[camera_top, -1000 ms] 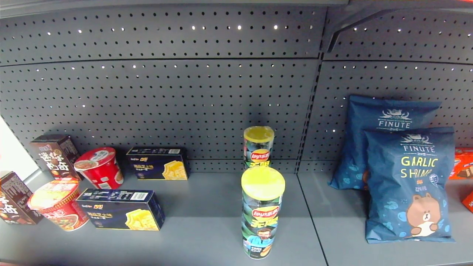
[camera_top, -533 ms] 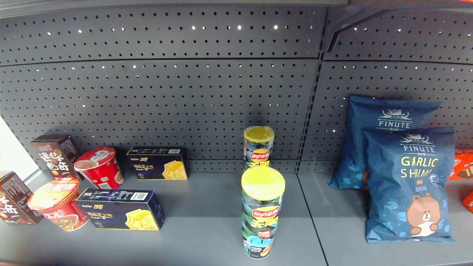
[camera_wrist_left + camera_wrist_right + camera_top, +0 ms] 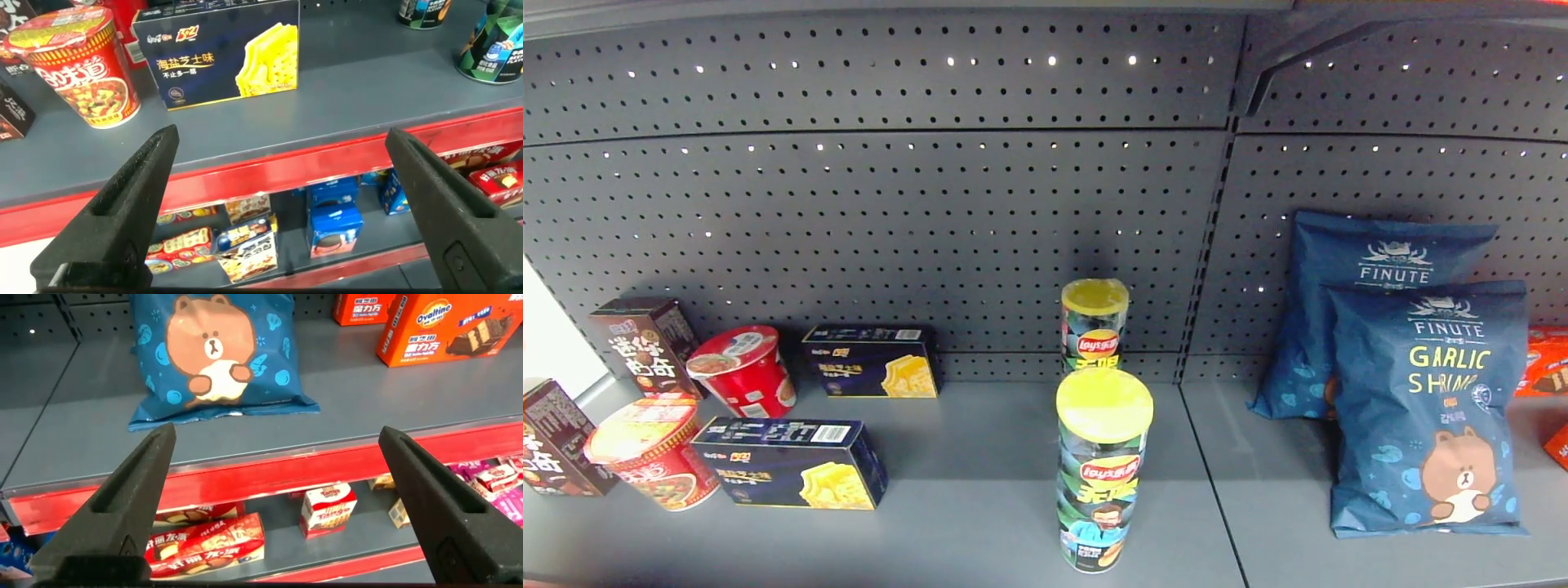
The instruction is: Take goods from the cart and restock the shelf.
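Both left gripper (image 3: pixel 282 137) and right gripper (image 3: pixel 275 434) gape wide, empty; rear chip can (image 3: pixel 1094 318) partly hidden behind front can (image 3: pixel 1103 465).

Two tall cylindrical chip cans with yellow lids (image 3: pixel 1103 465) (image 3: pixel 1094 322), two dark blue cardboard boxes (image 3: pixel 792 461) (image 3: pixel 874 371), two red paper noodle cups (image 3: pixel 654 457) (image 3: pixel 743 371), two dark brown cardboard boxes (image 3: pixel 645 343) (image 3: pixel 551 441), two blue foil snack bags (image 3: pixel 1429 408) (image 3: pixel 1372 253), two orange cardboard boxes (image 3: pixel 433 331) (image 3: pixel 357 306).

Rear can (image 3: pixel 1094 317) btm hidden behind front can (image 3: pixel 1103 465); rear bag (image 3: pixel 1372 249) partly.
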Motion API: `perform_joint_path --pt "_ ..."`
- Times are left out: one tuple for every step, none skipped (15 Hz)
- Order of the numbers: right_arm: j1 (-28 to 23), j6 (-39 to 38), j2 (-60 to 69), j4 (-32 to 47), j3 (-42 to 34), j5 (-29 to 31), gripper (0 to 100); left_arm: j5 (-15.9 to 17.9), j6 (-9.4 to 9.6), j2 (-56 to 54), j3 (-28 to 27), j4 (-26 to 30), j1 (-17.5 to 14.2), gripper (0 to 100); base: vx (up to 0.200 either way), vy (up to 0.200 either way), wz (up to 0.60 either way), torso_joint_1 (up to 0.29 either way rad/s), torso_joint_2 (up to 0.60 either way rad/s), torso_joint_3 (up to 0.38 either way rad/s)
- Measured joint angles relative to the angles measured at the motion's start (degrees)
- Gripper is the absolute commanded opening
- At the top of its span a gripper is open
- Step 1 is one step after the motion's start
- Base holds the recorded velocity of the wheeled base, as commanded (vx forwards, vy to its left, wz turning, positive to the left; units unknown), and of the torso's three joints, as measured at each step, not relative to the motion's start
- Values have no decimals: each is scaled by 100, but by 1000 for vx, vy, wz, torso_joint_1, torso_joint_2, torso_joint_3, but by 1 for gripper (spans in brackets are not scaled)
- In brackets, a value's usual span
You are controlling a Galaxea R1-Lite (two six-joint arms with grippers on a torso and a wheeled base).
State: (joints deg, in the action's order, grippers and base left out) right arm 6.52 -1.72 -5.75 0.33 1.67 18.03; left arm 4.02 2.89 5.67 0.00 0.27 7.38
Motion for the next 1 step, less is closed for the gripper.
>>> perform_joint_path --pt "-2 -2 0 2 0 0 100 10 -5 0 0 2 0 100 0 0 0 0 0 0"
